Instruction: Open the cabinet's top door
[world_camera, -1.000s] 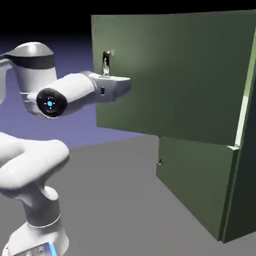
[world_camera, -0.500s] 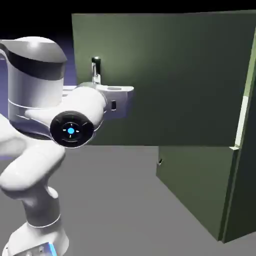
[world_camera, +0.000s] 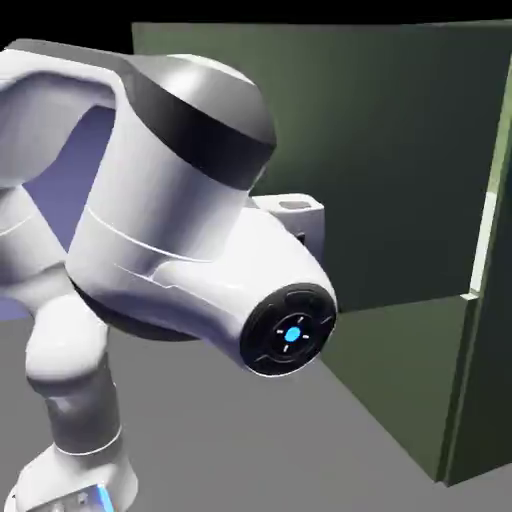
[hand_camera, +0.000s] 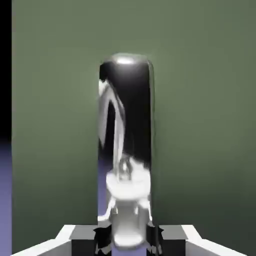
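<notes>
In the exterior view, bright light is whitening the arm (world_camera: 165, 210) at left and center, while the cabinet's side at the lower right is sinking into dimness. A pale glow is lying on the top door (world_camera: 400, 150) near its upper left. In the hand view, the glossy handle (hand_camera: 127, 115) is showing glare at its top and blurry, warped reflections, and the door's green is darkening toward the lower right.

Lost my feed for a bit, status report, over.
End effector shut on handle. Top door swung open. Arm blocks exterior view of handle.
</notes>
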